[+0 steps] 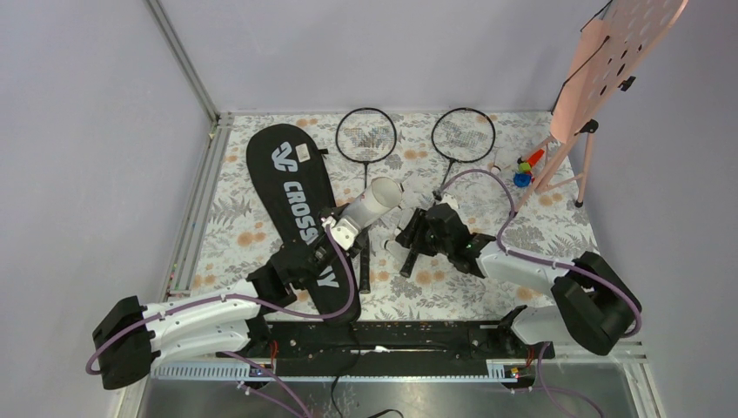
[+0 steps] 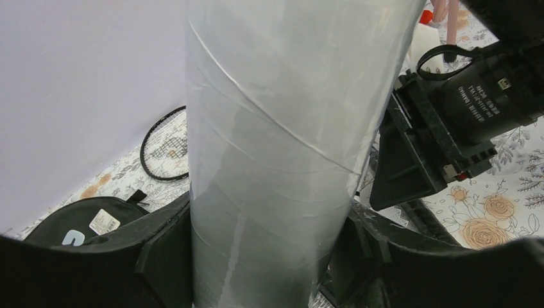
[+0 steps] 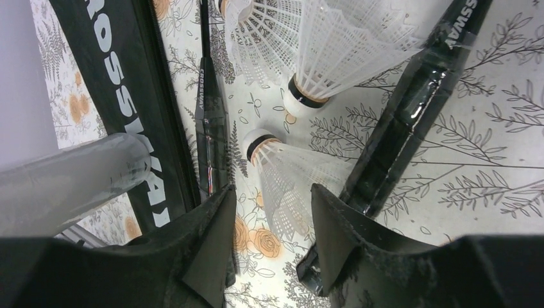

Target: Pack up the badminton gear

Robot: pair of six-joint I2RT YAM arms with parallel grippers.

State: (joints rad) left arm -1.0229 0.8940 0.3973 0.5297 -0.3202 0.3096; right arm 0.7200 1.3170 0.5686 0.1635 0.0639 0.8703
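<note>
Left gripper (image 1: 338, 231): clamped on the near end of the white tube (image 1: 376, 200), which is held off the table, tilted, far end higher.
Right gripper (image 3: 272, 221): jaws apart, low over the floral cloth (image 3: 487, 160), one finger on each side of a shuttlecock (image 3: 285, 173); whether they touch it I cannot tell.
Second shuttlecock (image 3: 321, 45): lying just beyond the first.
Left racket (image 1: 366, 135), right racket (image 1: 464, 135): flat, heads side by side at the far edge.
Bag (image 1: 291, 187): flat, left of the rackets, near end under the left arm.
</note>
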